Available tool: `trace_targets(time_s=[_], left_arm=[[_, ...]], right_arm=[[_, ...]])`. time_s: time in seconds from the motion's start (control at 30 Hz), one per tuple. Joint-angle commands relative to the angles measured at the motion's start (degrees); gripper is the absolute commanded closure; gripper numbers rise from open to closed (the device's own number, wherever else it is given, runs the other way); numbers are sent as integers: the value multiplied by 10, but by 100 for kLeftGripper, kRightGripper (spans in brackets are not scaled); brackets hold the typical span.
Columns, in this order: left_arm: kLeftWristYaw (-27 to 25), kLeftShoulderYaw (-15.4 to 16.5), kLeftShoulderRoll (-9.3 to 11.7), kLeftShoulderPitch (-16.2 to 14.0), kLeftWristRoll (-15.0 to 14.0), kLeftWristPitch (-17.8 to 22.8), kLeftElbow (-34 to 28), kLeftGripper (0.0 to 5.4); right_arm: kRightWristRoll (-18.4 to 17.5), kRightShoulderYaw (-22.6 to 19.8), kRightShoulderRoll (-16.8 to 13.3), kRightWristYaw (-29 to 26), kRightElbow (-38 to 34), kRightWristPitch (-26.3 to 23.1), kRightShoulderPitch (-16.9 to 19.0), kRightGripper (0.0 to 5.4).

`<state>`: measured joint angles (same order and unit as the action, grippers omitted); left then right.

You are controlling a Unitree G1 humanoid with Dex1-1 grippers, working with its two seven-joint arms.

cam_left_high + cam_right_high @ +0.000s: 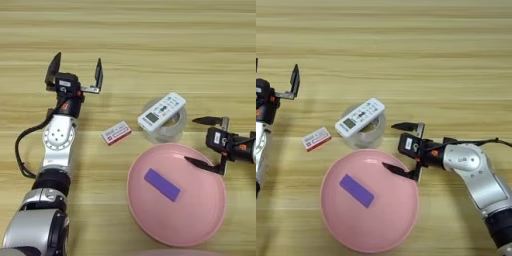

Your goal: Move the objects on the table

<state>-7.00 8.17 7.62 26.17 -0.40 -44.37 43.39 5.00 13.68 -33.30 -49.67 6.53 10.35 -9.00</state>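
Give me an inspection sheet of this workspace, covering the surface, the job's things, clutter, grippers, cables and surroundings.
Surface: light wooden table, grain running across.
Job's things: purple block lies flat inside the pink plate. White remote rests on top of a clear tape roll, just beyond the plate.
Clutter: small red and white box on the table, left of the tape roll.
Grippers: left gripper open, empty, over bare table beyond the box. Right gripper open, empty, lower finger over the plate's right rim.
Cables: black cable loops beside the left arm; thin cable along the right arm.
Surroundings: nothing seen beyond the table top.
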Motion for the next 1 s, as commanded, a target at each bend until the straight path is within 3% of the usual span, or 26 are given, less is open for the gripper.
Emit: trace_targets(time_s=[0.03,0.5,0.77,1.0], left_arm=[[-2,-3,6,11,-4,-7,7,3],[-4,-4,6,14,-5,-12,15,3],[-5,-4,6,16,-6,-14,20,3],[-7,-3,5,17,-7,-15,23,3]], right_arm=[[19,6,4,20,3,-15,-7,0],[53,-4,27,100,51,-25,-52,0],[48,-14,36,127,64,-27,-70,0],[27,-20,38,117,48,-26,-70,0]])
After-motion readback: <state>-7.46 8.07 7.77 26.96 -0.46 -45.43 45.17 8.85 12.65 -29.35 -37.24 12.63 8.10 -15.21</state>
